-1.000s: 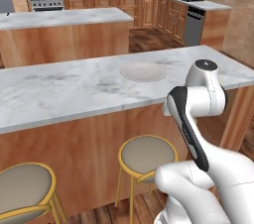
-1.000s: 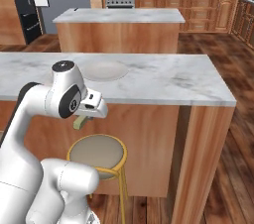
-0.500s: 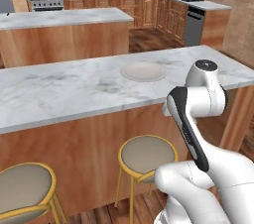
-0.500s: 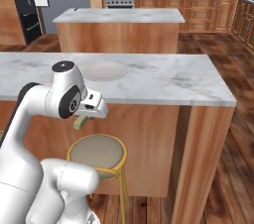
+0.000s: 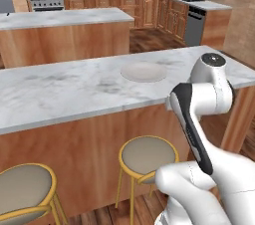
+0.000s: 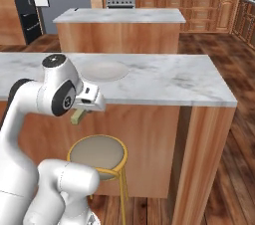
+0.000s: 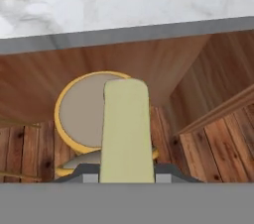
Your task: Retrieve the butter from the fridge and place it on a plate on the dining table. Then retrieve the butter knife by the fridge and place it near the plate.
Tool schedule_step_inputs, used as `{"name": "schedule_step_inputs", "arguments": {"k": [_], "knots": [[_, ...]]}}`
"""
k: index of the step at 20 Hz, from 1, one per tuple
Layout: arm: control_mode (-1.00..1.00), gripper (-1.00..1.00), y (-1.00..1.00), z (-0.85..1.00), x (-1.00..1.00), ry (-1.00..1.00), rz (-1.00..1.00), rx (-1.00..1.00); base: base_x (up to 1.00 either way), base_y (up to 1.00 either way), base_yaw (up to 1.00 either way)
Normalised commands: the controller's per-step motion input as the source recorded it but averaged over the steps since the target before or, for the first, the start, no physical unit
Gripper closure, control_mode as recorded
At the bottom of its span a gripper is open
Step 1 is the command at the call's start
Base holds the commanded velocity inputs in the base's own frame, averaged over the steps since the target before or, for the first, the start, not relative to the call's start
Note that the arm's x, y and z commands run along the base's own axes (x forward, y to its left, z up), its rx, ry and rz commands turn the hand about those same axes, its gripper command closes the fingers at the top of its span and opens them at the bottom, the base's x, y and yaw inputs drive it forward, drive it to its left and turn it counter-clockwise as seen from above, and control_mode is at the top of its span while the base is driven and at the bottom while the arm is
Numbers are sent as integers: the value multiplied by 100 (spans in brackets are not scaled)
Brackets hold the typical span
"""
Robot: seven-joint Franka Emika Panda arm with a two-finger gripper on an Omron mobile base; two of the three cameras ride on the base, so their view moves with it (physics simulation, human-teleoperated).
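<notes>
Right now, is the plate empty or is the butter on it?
Empty: the plate is bare, and the butter is held in the gripper.

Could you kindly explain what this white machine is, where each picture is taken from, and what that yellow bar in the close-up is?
The machine is a white robot arm with dark joints on a base that can drive, in a rendered kitchen. Two pictures come from cameras on the base, behind the arm to its left and right. The third looks along its gripper. Before it stands the long marble-topped dining table with wooden sides, bearing a round, shallow, off-white plate. Below are round gold-legged stools. The gripper, below the table edge, holds the pale-yellow rectangular stick of butter, which sticks out between its fingers above a stool seat.
</notes>
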Motion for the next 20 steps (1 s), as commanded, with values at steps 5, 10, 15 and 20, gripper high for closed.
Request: {"name": "schedule_step_inputs", "arguments": {"k": [5, 10, 15, 20], "knots": [[-100, 100, 6, 75, 1, 0, 0, -16, 0, 0, 0], [-100, 100, 4, 68, 35, 9, 0, -2, 0, 0, 0], [-100, 100, 24, 24, 98, 20, -2, 8, 0, 0, 0], [-100, 100, 14, 6, 100, 11, 0, 11, 0, 0, 0]]}}
